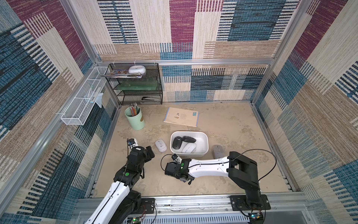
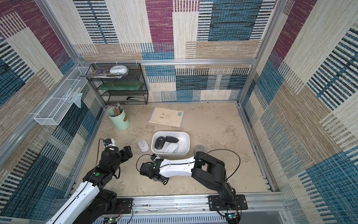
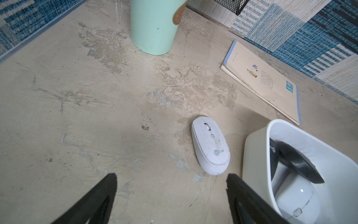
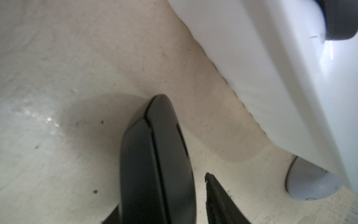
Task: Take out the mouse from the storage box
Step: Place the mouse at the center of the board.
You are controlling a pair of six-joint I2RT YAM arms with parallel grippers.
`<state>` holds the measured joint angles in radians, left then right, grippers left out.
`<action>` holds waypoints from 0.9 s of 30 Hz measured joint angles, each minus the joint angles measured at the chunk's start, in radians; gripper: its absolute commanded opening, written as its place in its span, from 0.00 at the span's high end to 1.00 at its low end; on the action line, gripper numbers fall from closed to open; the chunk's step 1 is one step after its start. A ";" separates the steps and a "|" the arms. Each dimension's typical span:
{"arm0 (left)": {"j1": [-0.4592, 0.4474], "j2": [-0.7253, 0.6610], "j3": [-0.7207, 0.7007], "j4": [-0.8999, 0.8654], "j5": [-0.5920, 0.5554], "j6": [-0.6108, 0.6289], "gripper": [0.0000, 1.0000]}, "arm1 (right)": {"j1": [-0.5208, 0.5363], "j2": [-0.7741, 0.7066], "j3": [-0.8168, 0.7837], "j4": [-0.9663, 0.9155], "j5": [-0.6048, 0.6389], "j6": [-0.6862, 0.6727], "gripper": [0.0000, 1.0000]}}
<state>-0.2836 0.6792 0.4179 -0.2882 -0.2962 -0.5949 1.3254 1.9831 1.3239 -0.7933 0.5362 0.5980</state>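
The storage box (image 1: 190, 132) (image 2: 170, 132) is a shallow white tub at the table's middle, holding two black mice (image 1: 177, 142) (image 1: 188, 139) and a white mouse (image 1: 189, 148). My right gripper (image 1: 171, 171) (image 4: 162, 194) is low over the table in front of the box's left corner. In the right wrist view a black mouse (image 4: 155, 155) stands on edge between its jaws. A gap shows between this mouse and one finger (image 4: 219, 197), so the jaws are open. My left gripper (image 1: 150, 153) (image 3: 171, 178) is open and empty, just short of a white mouse (image 3: 210, 145) (image 1: 160, 145) lying left of the box.
A grey mouse (image 1: 218, 151) lies right of the box, partly behind my right arm. A mint pencil cup (image 1: 134, 118), a notebook (image 1: 182, 116) and a black mesh rack (image 1: 135, 85) stand toward the back. A white wire basket (image 1: 81, 102) hangs on the left wall.
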 measured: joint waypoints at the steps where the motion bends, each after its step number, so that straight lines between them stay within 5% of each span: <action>1: 0.000 -0.002 0.000 0.000 -0.001 0.000 0.08 | 0.001 -0.003 0.000 0.000 -0.003 0.000 0.40; 18: 0.000 0.031 0.002 0.005 0.013 0.006 0.07 | 0.012 -0.153 -0.052 0.128 -0.130 -0.016 0.21; 27: -0.001 0.106 0.040 0.014 0.142 0.002 0.07 | -0.046 -0.311 -0.138 0.170 -0.081 -0.007 0.18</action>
<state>-0.2848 0.7856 0.4576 -0.2745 -0.1543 -0.5926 1.2797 1.6722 1.1858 -0.6231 0.4549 0.5907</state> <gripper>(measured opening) 0.931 0.819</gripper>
